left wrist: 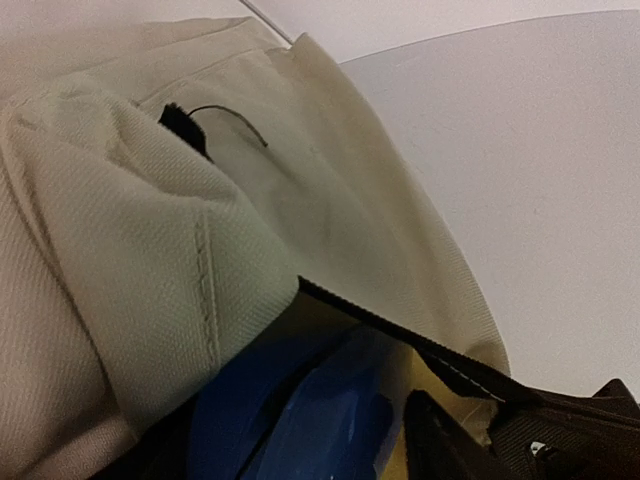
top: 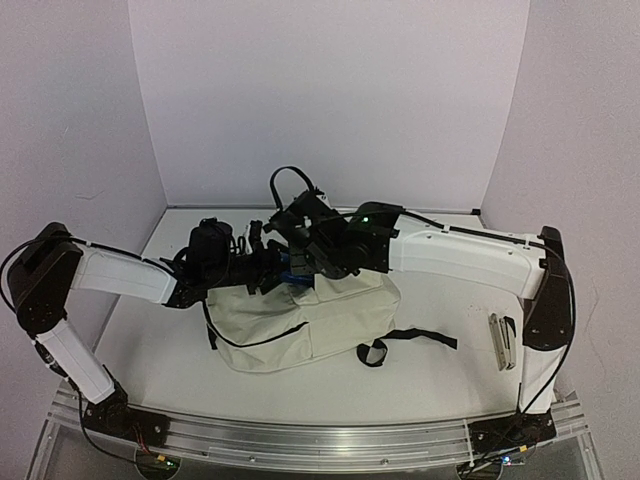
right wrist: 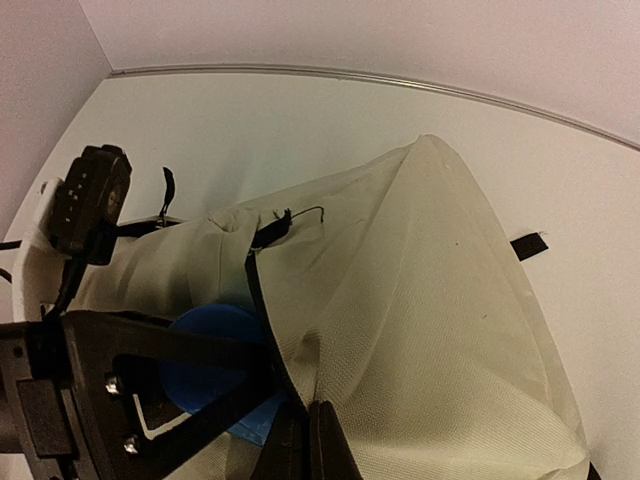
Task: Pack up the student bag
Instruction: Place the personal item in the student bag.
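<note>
Right end effector [right wrist: 308,432]: jaws closed, pinching the black-trimmed mouth rim of the large cream canvas backpack with black straps [top: 300,325] and holding the mouth open.

Left end effector [top: 264,268]: reaching into that mouth from the left. Its jaws are standing open, but whether they are gripping anything, I cannot tell.

Rounded blue plastic-looking item [right wrist: 210,362]: sitting inside the mouth, against the pale yellowish lining, so at least one thing is apparently going in or is already in.

Pale, long stapler-like object [top: 503,342]: lying on the white tabletop [top: 440,385] near the right edge, well apart from the backpack. It is probably waiting to be packed.

Progress, as a judgement: packing is under way, with the mouth unzipped and closing not yet done.

Backpack position: it is slumping at the middle of the tabletop. Its long axis is running roughly parallel to the near edge, and its mouth is pointing up and toward the far edge. One black strap [top: 420,336] is trailing toward the right edge.
</note>
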Tool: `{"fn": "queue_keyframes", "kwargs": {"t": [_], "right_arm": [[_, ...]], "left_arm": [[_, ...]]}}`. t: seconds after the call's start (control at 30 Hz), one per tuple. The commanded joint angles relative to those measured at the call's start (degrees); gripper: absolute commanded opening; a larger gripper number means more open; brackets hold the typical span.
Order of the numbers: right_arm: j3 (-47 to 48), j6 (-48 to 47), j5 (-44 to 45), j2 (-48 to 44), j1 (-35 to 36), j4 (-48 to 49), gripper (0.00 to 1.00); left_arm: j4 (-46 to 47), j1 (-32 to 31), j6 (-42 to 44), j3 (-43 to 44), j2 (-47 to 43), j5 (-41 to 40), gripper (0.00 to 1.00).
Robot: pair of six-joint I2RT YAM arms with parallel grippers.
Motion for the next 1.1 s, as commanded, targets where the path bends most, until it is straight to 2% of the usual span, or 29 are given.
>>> {"fn": "queue_keyframes", "kwargs": {"t": [0.0,0.13,0.27,0.5,0.7,0.97,1.07], "right_arm": [[1.73,0.38,2.07,-5.70,-0.11,6.16,0.00],[1.59,0.02,2.12,-5.73,-0.32,6.16,0.00],[1.62,-0.11,2.09,-5.63,-0.44,6.26,0.00],[1.48,-0.40,2.20,-5.77,-0.49,6.35,0.00],[1.00,-0.36,2.55,-5.86,-0.60,6.44,0.00],[0.59,-0.29,2.60,-5.76,-0.57,6.53,0.00],[0.50,-0.26,2.54,-5.76,-0.59,6.57,0.00]], "left_arm": [[-14.13,-0.28,7.45,2.38,-7.54,-5.12,0.72],[-20.52,-0.29,9.91,2.38,-11.25,-6.93,0.84],[-23.77,-0.29,10.38,2.58,-12.04,-6.63,0.85],[-23.83,-0.50,8.79,1.82,-11.57,-5.06,0.70],[-21.12,-1.08,7.14,1.36,-11.80,-3.24,0.67],[-19.32,-1.61,7.10,2.64,-10.01,-2.55,0.45],[-17.60,-1.60,7.10,3.97,-8.22,-1.87,0.40]]}}
